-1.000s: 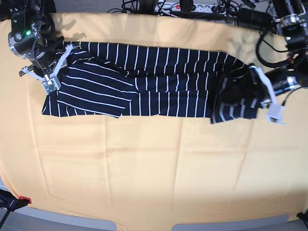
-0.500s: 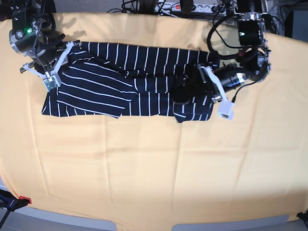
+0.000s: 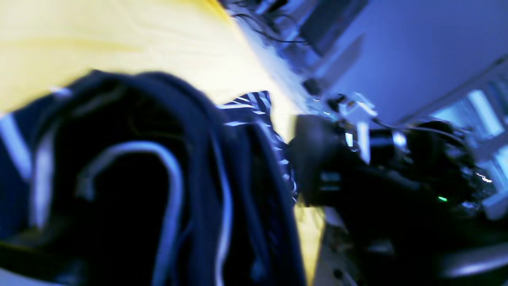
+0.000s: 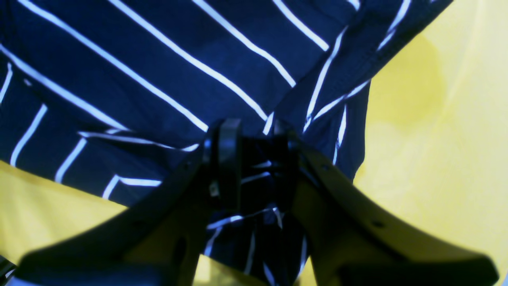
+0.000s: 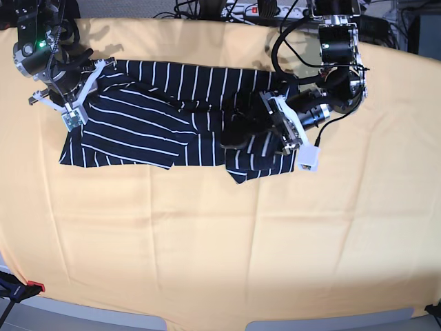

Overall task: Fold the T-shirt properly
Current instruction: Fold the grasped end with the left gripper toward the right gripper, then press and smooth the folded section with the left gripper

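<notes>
Right fingers (image 4: 228,159) hover over a bunched wad of the T-shirt (image 5: 172,114) at its far end, well above the yellow-orange cloth (image 5: 207,241). The left gripper (image 5: 272,127) has brought the opposite end over the middle and is opening, though blur hides its jaws. To do this well: keep the far end in place, lay the carried edge flat and square. The thin, limp knit rumples, white stripes showing every crease.

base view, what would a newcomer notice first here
The navy striped T-shirt stretched across the far side of the yellow-orange cloth. The left gripper is opening at its bunched end, folded toward the middle, while the right gripper hovers over the opposite end.
</notes>
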